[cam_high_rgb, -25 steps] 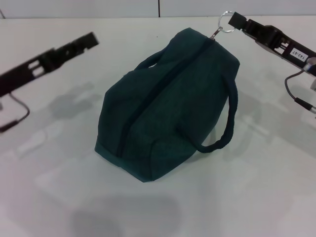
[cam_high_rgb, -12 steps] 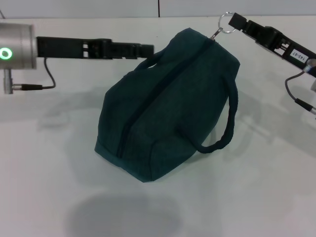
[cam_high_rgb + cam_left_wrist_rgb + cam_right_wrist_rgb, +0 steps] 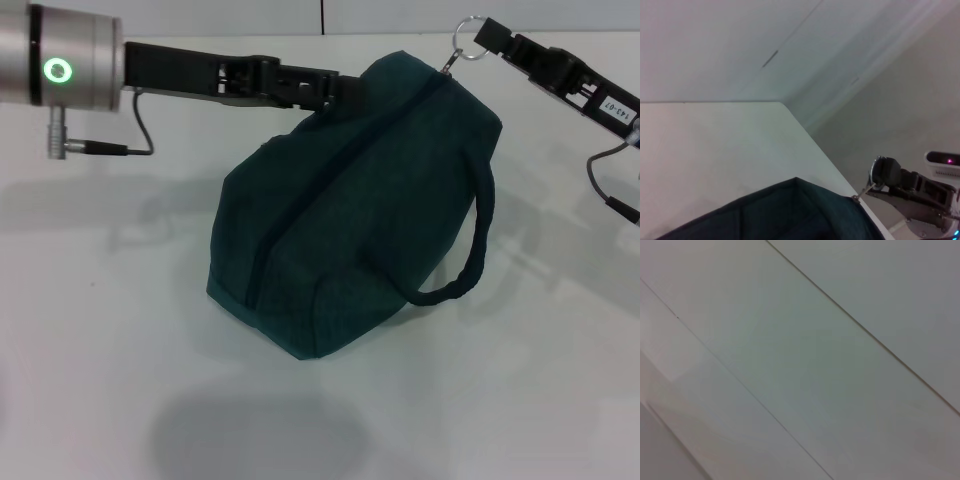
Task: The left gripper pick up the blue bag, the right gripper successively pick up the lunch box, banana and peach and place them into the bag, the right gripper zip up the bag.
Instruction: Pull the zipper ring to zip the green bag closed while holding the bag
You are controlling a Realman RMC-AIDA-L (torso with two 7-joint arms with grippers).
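The soft fabric tote bag [image 3: 340, 210] is dark teal, plain, with a black zipper line along its top and a silvery metal ring pull [image 3: 464, 40]. The flat desk [image 3: 100, 330] is plain white. The left tool [image 3: 335, 92] is black on a silver cylindrical arm with a glowing green ring [image 3: 58, 70]; the right tool [image 3: 490, 38] is black with a small white label [image 3: 608, 106].
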